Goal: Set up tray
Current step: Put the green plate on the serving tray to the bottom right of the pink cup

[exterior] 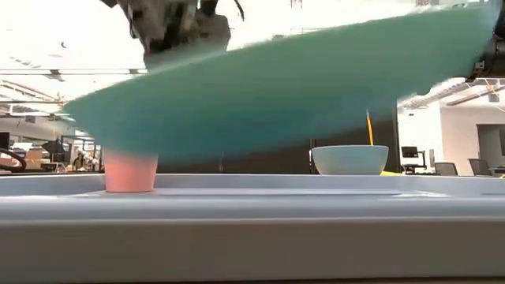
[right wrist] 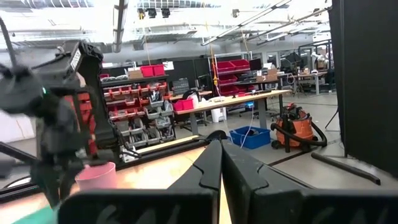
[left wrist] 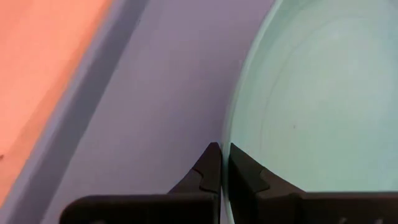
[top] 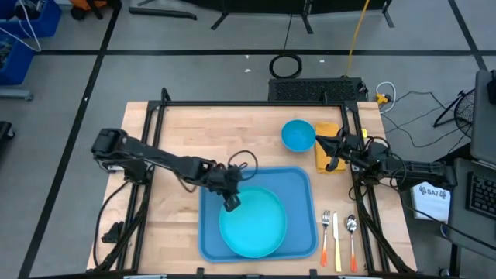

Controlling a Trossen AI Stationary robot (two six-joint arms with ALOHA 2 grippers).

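The blue tray (top: 298, 182) lies at the table's near middle. Over it is the round turquoise plate (top: 256, 225), tilted in the low view (exterior: 300, 87) with the tray's floor (exterior: 252, 192) showing beneath it. My left gripper (top: 231, 203) is shut on the plate's left rim. My right gripper (top: 332, 152) is shut above the yellow-orange napkin (top: 325, 139) at the table's right; in its wrist view (right wrist: 221, 163) it points level into the room. A blue bowl (top: 297, 135) stands beside the napkin. My left gripper (left wrist: 225, 155) pinches the plate's rim (left wrist: 227, 132) between its two fingers, at the plate's left far edge. The fingers come slanting down from the table's left. In the low view the plate (exterior: 300, 87) is tilted, and its visible part stands off the tray floor.
A fork, knife and spoon with orange handles (top: 338, 240) lie on the table right of the tray. A pink cup (exterior: 130, 171) stands on the tray, also in the right wrist view (right wrist: 96, 177). A black frame (top: 256, 103) borders the table's far and side edges.
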